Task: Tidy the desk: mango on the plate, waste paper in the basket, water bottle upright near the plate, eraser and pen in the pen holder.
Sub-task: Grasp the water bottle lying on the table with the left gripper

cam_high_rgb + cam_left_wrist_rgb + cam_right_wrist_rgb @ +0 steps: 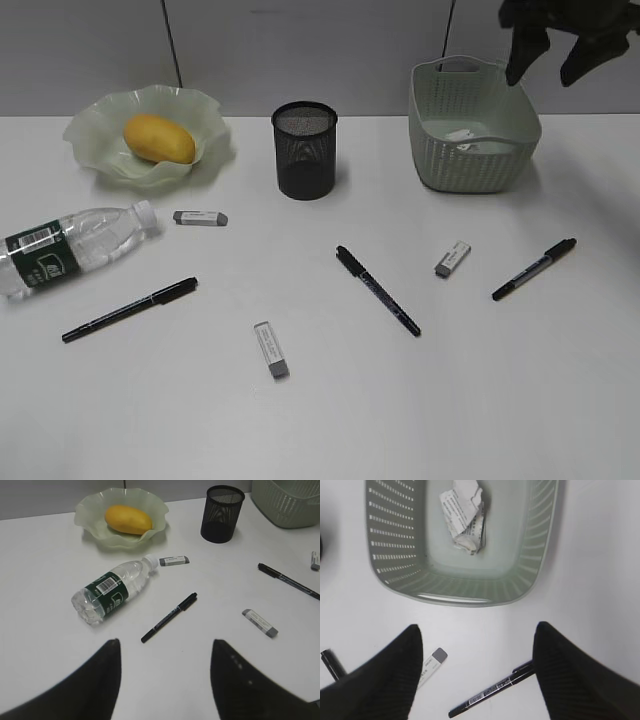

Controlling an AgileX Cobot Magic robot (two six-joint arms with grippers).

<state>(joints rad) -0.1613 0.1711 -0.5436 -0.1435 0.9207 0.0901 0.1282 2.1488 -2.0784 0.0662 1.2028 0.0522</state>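
The mango (159, 138) lies on the green plate (88, 128) at the back left. In front of it the water bottle (70, 250) lies on its side. The black pen holder (304, 150) stands mid-back. The waste paper (465, 515) rests inside the basket (455, 587). Three pens (130, 310) (378, 290) (534, 268) and three erasers (200, 217) (271, 349) (452, 258) lie loose on the desk (400, 420). My right gripper (553, 70) hangs open and empty above the basket's near right side. My left gripper (165, 645) is open, empty, above bare desk near a pen (170, 617).
In the right wrist view an eraser (432, 665) and a pen (492, 690) lie just in front of the basket, under my open fingers. A grey partition wall closes the desk's far edge behind the plate, holder and basket.
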